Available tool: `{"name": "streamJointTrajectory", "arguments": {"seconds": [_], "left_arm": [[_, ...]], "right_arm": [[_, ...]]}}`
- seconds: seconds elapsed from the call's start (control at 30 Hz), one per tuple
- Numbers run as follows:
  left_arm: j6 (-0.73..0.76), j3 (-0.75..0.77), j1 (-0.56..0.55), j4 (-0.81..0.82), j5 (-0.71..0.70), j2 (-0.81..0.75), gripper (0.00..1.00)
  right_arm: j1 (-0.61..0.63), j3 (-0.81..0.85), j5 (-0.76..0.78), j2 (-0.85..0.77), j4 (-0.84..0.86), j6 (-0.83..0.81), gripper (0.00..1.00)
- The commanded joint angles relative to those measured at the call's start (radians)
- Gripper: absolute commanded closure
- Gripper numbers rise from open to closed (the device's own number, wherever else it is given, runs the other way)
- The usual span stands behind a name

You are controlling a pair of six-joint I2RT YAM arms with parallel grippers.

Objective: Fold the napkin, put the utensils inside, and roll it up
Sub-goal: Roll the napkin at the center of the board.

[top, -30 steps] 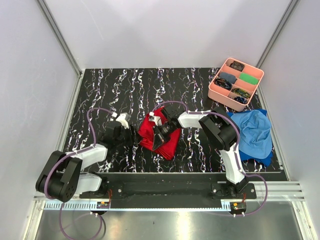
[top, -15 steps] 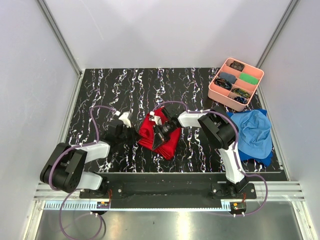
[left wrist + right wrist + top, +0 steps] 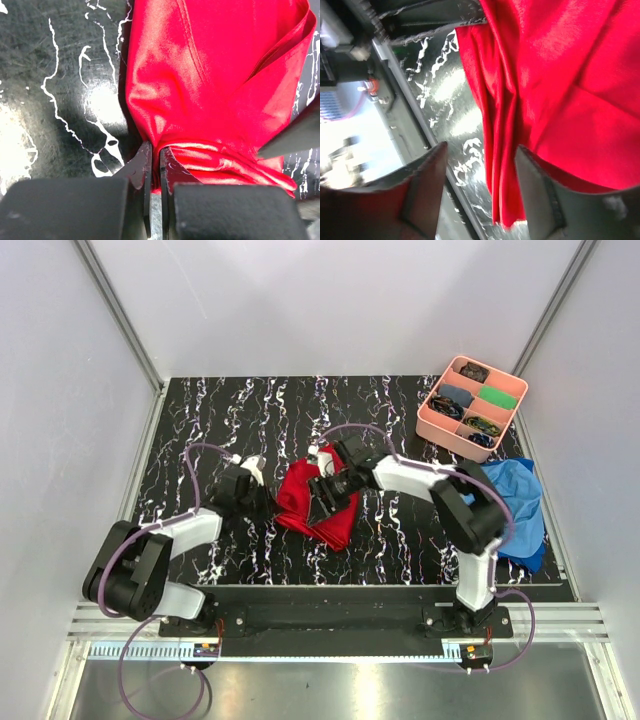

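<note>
The red napkin (image 3: pixel 300 502) lies bunched and partly folded on the black marbled table, in the middle. My left gripper (image 3: pixel 267 502) is at its left edge, jaws shut on a pinch of the red cloth (image 3: pixel 210 75), as the left wrist view shows close up at the gripper (image 3: pixel 155 156). My right gripper (image 3: pixel 327 500) hovers over the napkin's right part. It stands open (image 3: pixel 482 152), with a fold of the napkin (image 3: pixel 560 75) below and between its fingers, not gripped. The utensils are hidden.
A pink compartment tray (image 3: pixel 428 421) with small dark items stands at the back right. A blue cloth (image 3: pixel 512 502) lies crumpled at the right edge. The metal rail (image 3: pixel 400 65) of the table's near edge runs close to the napkin in the right wrist view.
My left gripper stayed at the napkin's left edge and shut on it. My right gripper let go of the cloth, opened and rose a little.
</note>
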Motion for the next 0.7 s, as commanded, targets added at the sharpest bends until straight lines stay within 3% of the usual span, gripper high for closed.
{"name": "streamJointTrajectory", "arguments": {"seconds": [0.0,0.23,0.5,0.6,0.63,0.67], "left_arm": [[-0.022,0.075,0.005,-0.131,-0.038,0.01,1.0],[-0.023,0.137,0.005,-0.229,-0.029,0.045,1.0],[-0.023,0.152,0.005,-0.258,-0.038,0.055,1.0],[-0.022,0.157,0.005,-0.263,-0.041,0.061,1.0],[-0.022,0.16,0.005,-0.263,-0.043,0.062,1.0],[-0.017,0.161,0.005,-0.266,-0.043,0.065,1.0]], "right_arm": [[0.035,-0.098,0.285,-0.2,-0.017,-0.097,0.33],[0.21,-0.258,0.673,-0.316,0.085,-0.125,0.27],[0.309,-0.333,0.775,-0.361,0.151,-0.119,0.31],[0.315,-0.324,0.775,-0.332,0.127,-0.105,0.49],[0.316,-0.319,0.775,-0.317,0.109,-0.098,0.62],[0.316,-0.313,0.77,-0.31,0.099,-0.094,0.66]]}}
